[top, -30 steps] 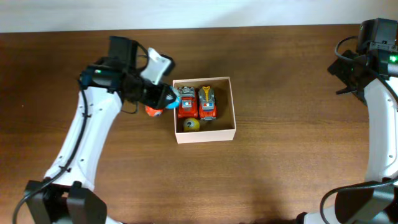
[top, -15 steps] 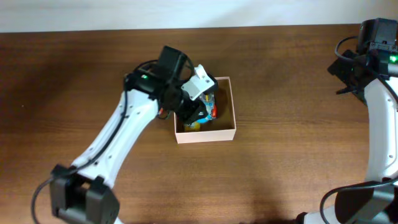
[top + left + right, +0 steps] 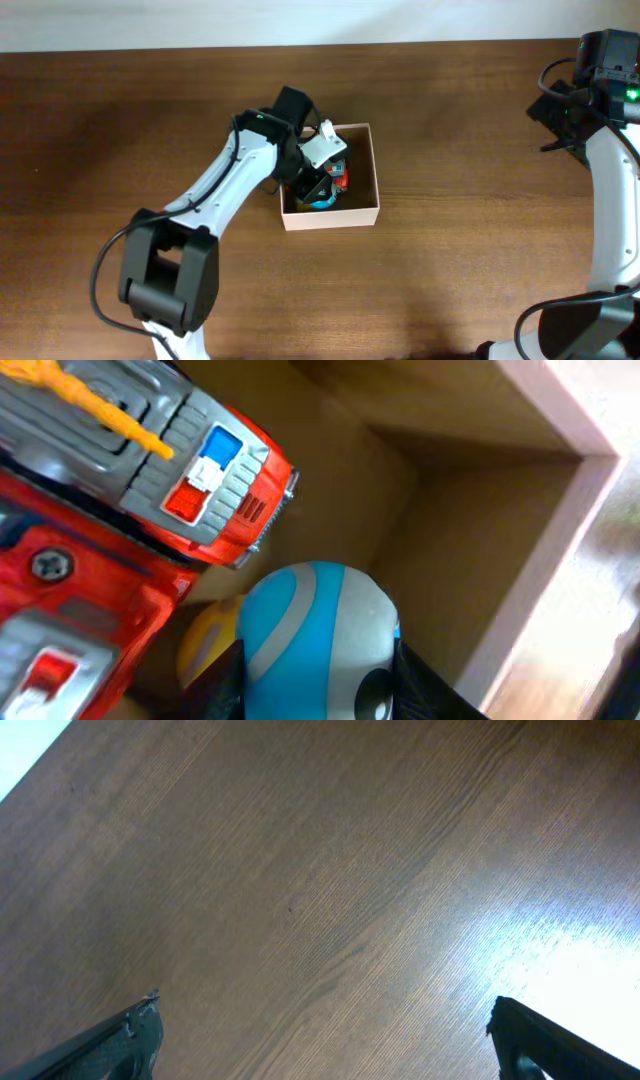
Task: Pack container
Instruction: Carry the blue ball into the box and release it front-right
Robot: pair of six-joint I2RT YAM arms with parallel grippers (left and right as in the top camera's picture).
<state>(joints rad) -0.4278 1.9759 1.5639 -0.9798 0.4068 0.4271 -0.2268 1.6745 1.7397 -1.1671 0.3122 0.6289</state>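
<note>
I have the container (image 3: 332, 219) just left of centre on the desk (image 3: 450, 280). It is a small square cardboard box with an open top, white outer walls and a tan-brown inside. The left gripper (image 3: 320, 184) reaches down into it from the left rim.

From overhead the arm and its camera housing cover most of the contents, so I only catch scraps of red and blue. The left wrist view shows far more. Two red toy trucks lie side by side, one truck (image 3: 200, 470) with grey panels and a yellow boom on top, the other truck (image 3: 60, 610) cut off by the frame's left edge. A yellow toy (image 3: 205, 650) rests low beside them. The jaws are clamped on a round blue toy (image 3: 315, 630) with a paler stripe, held just above the yellow one, near the box's inner corner.

The right gripper (image 3: 322, 1008) sits far off at the desk's right edge. Its wrist view shows only bare wood grain, with the jaws spread wide and holding nothing.
</note>
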